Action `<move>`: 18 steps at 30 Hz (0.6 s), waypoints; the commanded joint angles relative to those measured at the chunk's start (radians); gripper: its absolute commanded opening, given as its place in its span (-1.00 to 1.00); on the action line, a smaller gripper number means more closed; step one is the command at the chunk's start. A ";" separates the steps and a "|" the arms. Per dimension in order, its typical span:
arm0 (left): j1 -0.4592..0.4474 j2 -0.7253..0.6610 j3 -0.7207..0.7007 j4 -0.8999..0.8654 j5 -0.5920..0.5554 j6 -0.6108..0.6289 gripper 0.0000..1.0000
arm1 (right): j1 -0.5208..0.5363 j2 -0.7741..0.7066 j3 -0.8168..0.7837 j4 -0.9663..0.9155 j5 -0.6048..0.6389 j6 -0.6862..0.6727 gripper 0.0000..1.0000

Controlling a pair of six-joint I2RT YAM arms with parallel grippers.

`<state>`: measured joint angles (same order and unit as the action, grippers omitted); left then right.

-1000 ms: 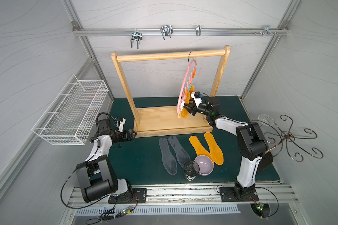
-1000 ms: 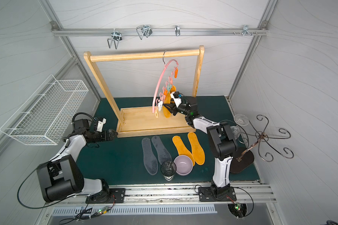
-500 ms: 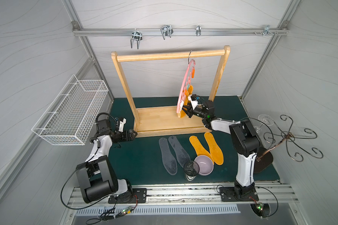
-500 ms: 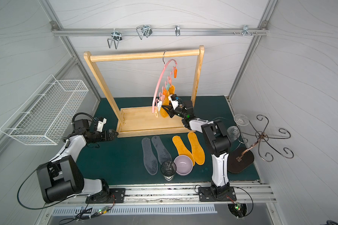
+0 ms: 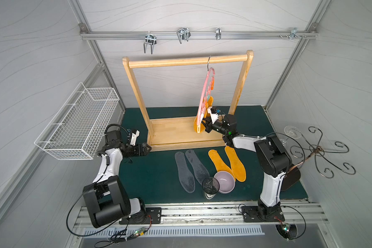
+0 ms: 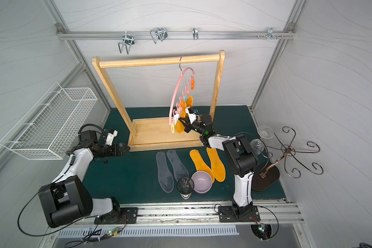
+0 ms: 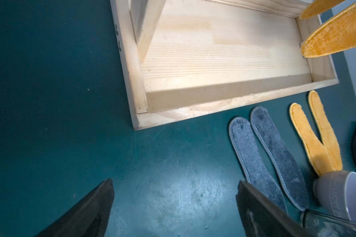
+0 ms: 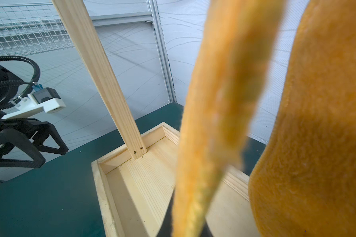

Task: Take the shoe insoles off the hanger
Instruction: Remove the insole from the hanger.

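Lower end of hanging insole [image 5: 197, 126] is clamped by right end effector [image 5: 205, 127]; long axis vertical, hanger [image 5: 204, 96] above. Left end effector [image 5: 147, 148] is held wide open and empty, farther off.

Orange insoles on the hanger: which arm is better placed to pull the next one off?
Right. The right gripper is shut on the lower end of a hanging orange insole; the left gripper sits open, low by the corner of the wooden rack, away from the hanger.
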<state>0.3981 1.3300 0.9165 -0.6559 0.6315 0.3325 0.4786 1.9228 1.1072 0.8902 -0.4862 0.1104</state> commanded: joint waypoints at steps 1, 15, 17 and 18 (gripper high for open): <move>0.004 -0.038 0.140 -0.043 0.096 0.027 0.95 | 0.003 -0.076 -0.037 0.035 0.023 -0.003 -1.00; -0.168 -0.016 0.299 -0.091 0.267 -0.055 0.89 | 0.003 -0.228 -0.152 -0.010 0.044 -0.035 -1.00; -0.193 0.001 0.320 -0.073 0.287 -0.074 0.88 | 0.003 -0.248 -0.163 -0.017 0.045 -0.031 -1.00; -0.209 0.009 0.332 -0.070 0.289 -0.080 0.88 | 0.005 -0.260 -0.171 -0.017 0.046 -0.031 -1.00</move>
<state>0.2153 1.3197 1.1912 -0.7750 0.8494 0.2825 0.4793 1.7164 0.9482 0.8787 -0.4473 0.0811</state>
